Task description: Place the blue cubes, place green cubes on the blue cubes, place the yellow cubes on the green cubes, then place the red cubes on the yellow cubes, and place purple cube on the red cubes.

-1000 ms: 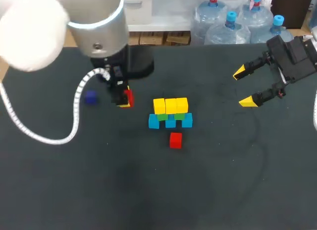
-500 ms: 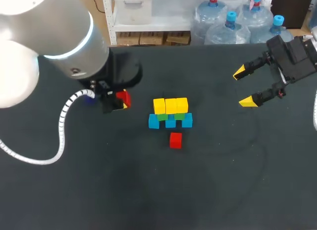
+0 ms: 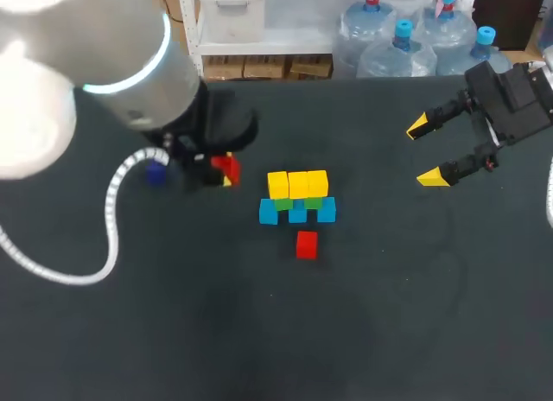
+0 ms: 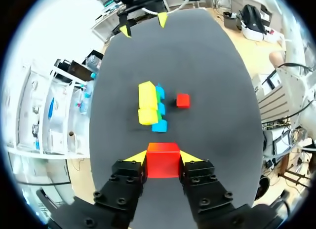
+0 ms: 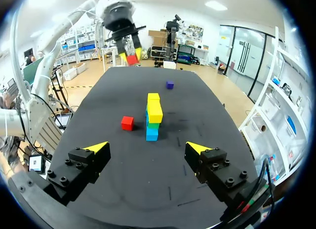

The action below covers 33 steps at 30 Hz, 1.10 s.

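My left gripper (image 3: 221, 175) is shut on a red cube (image 3: 227, 166), held left of the stack; the cube (image 4: 163, 160) sits between its yellow tips in the left wrist view. The stack (image 3: 298, 198) has three blue cubes (image 3: 269, 213) at the bottom, green cubes (image 3: 282, 204) on them and three yellow cubes (image 3: 298, 183) on top. A second red cube (image 3: 306, 245) lies on the table just in front of the stack. A purple cube (image 3: 156, 172) lies at the left, partly behind my arm. My right gripper (image 3: 424, 152) hangs open and empty at the far right.
The table top (image 3: 276, 332) is dark. In the right wrist view, the stack (image 5: 154, 113), loose red cube (image 5: 127, 123) and purple cube (image 5: 170, 84) lie ahead of the open right gripper (image 5: 148, 147), with the left gripper (image 5: 131, 56) beyond them.
My left arm has swung its bulk leftward while the held red cube shifted slightly left, then back right toward the stack. The right arm has not moved.
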{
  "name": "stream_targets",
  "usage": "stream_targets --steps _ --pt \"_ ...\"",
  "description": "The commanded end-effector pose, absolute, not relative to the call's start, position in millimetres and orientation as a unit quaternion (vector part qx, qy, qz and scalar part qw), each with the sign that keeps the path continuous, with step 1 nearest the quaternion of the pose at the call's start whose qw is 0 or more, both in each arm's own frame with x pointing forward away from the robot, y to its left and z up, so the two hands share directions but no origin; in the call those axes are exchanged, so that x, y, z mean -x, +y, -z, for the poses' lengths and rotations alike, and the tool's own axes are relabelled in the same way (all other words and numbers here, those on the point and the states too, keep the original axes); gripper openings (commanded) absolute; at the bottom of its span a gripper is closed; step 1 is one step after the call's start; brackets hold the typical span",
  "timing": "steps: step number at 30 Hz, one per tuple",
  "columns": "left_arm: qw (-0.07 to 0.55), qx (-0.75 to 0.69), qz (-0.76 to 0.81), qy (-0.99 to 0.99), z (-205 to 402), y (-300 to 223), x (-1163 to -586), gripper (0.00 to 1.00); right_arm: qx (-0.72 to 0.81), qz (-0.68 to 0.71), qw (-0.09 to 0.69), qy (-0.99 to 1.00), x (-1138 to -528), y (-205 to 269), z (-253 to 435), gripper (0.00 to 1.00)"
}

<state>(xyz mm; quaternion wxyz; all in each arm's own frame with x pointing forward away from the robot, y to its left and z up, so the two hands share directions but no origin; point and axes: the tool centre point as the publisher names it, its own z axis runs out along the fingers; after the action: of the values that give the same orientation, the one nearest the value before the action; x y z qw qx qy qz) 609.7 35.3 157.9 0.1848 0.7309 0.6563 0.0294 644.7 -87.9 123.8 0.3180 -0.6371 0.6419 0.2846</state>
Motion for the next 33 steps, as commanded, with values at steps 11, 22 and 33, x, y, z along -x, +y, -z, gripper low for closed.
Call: stream_targets --steps 11,22,33 --pt "0.117 -0.755 -0.061 0.642 -176 -28 -617 0.0 0.637 -0.284 0.319 0.641 -645 -88 -124 1.0" --pt "0.105 -0.761 -0.006 0.64 -180 -45 -630 0.0 0.637 -0.284 0.319 0.641 -645 -88 -124 1.0" --pt "0.126 -0.762 0.032 0.634 -175 -43 -633 0.0 0.637 -0.284 0.319 0.641 -645 -88 -124 1.0"
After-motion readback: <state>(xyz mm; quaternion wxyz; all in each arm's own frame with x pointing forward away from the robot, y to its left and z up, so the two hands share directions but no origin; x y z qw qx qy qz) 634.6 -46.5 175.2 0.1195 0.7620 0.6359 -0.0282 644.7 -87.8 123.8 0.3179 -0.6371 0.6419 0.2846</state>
